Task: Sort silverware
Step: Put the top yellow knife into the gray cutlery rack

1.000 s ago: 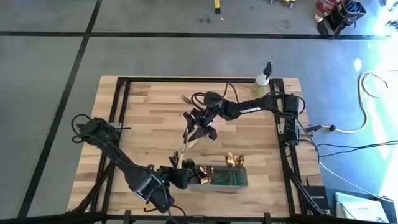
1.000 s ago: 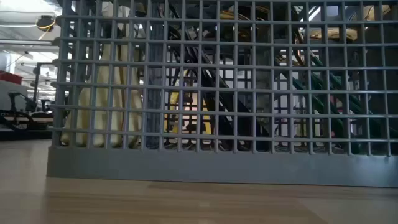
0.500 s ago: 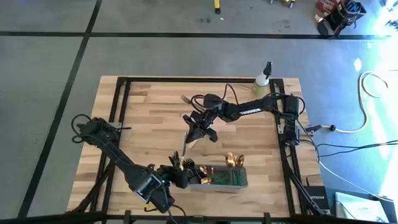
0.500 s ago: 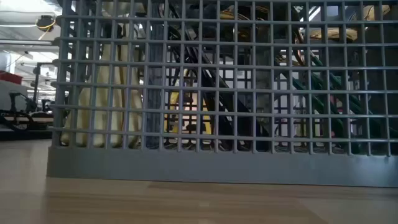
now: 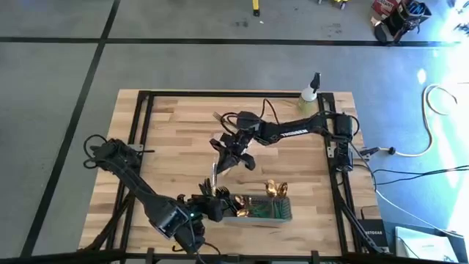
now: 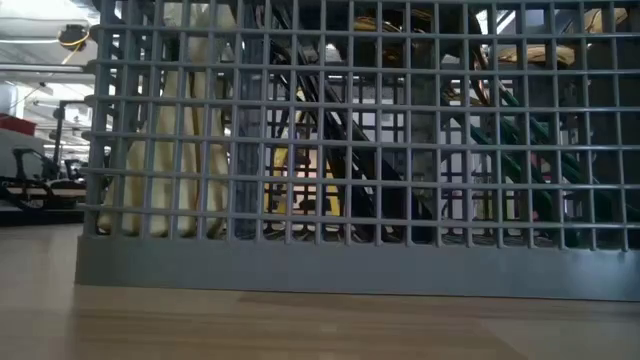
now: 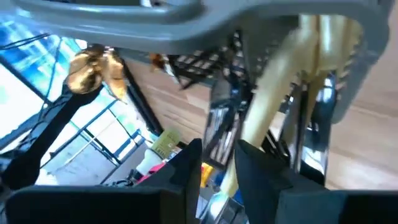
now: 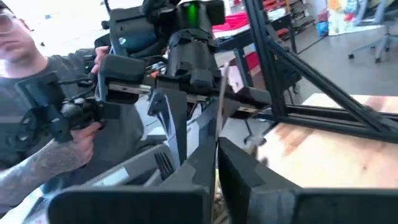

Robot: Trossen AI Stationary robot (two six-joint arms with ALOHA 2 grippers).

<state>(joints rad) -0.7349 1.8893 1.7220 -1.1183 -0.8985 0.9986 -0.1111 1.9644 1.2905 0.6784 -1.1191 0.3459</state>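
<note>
The grey mesh caddy [image 5: 260,211] stands at the table's near edge. It holds silverware: gold spoons [image 5: 272,189], cream handles [image 6: 160,150] and green handles [image 6: 520,130]. My left gripper [image 5: 210,203] is at the caddy's left end, open, holding nothing. My right gripper [image 5: 226,152] hovers over the table's middle, shut on a slim pale piece of silverware [image 5: 214,170] that hangs toward the caddy. One more piece [image 5: 218,116] lies flat on the wood farther back. My left gripper has its two fingers [image 7: 186,171] apart. My right gripper pinches the slim piece [image 8: 219,127] between its two fingers, near its upper end. The piece hangs clear of the table, slanting down toward the near edge.
A small spray bottle [image 5: 311,92] stands at the far right corner. A black frame [image 5: 139,125] runs around the tabletop. Bare wood lies left of and behind my right gripper. A person [image 8: 43,112] holding controllers is on the near side of the table.
My right gripper has moved a little toward the table's left edge, still shut on the slim piece. The piece has gone with it, clear of the table, and its lower end now hangs closer to the caddy's left end.
</note>
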